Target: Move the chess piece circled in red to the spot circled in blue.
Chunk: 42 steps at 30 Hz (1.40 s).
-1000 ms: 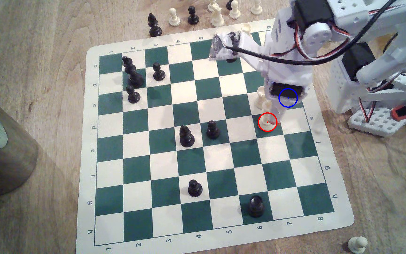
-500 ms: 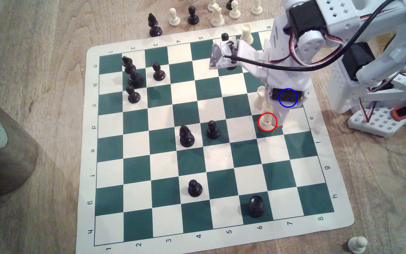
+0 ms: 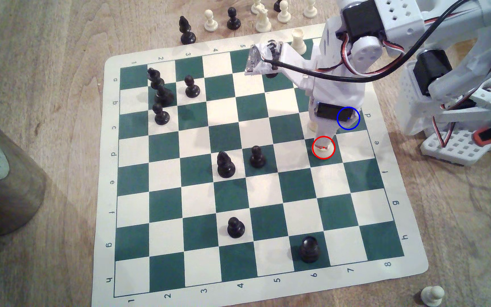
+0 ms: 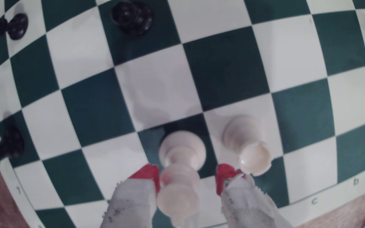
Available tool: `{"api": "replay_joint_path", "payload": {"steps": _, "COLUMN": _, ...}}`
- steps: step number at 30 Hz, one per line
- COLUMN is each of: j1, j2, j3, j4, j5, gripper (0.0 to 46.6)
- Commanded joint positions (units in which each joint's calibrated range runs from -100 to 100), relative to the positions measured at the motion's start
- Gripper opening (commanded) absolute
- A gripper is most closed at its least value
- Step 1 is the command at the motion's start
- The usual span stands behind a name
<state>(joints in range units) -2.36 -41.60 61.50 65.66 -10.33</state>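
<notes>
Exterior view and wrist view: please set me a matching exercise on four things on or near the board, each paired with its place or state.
Things:
1. cream piece circled in red
2. cream rook
3. blue-ringed square
4. lone cream pawn

Places or states:
A. on the bare wooden table, off the board
B. upright on a cream square, next to the circled piece
C. upright on a green square, between the open jaws
D. partly covered by the arm in the exterior view

Pairs: 1-C, 2-B, 3-D, 4-A
</notes>
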Motion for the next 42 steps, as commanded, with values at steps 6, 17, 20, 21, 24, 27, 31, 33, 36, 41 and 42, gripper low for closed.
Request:
{"api": "replay_joint_path", "payload": {"steps": 6, "j1": -0.10, "j2": -2.29, "j3": -0.76, "j4": -0.46, "j5": -0.24, "gripper": 8.8}}
{"api": "replay_joint_path", "payload": {"steps": 17, "j1": -0.26, "j2": -3.05, "j3": -0.67, "j4": -0.22, "j5": -0.59, "gripper": 15.5}}
{"api": "replay_joint_path", "payload": {"steps": 20, "j1": -0.42, "j2": -2.97, "j3": -0.67, "j4": 0.93, "j5": -0.29, "gripper": 16.6}}
{"api": "replay_joint_path", "payload": {"steps": 21, "j1": -0.50, "j2": -2.97, "j3": -0.67, "j4": 1.34, "j5": -0.20, "gripper": 16.7}}
{"api": "replay_joint_path", "payload": {"steps": 24, "j1": -0.65, "j2": -3.22, "j3": -0.67, "j4": 2.24, "j5": -0.15, "gripper": 16.7}}
{"api": "replay_joint_path", "payload": {"steps": 27, "j1": -0.89, "j2": -3.73, "j3": -0.94, "j4": 3.06, "j5": -0.15, "gripper": 15.0}}
{"api": "replay_joint_path", "payload": {"steps": 31, "j1": -1.20, "j2": -4.32, "j3": -1.39, "j4": 3.55, "j5": -0.20, "gripper": 11.8}}
{"api": "replay_joint_path", "payload": {"steps": 33, "j1": -1.28, "j2": -4.58, "j3": -1.39, "j4": 3.55, "j5": -0.20, "gripper": 10.5}}
{"api": "replay_joint_path", "payload": {"steps": 36, "j1": -1.28, "j2": -4.83, "j3": -1.48, "j4": 3.55, "j5": -0.20, "gripper": 5.2}}
{"api": "replay_joint_path", "payload": {"steps": 41, "j1": -1.43, "j2": -5.26, "j3": -1.48, "j4": 3.55, "j5": -0.20, "gripper": 0.4}}
{"api": "replay_joint_path", "payload": {"steps": 42, "j1": -1.51, "j2": -5.51, "j3": -1.57, "j4": 3.55, "j5": -0.24, "gripper": 0.2}}
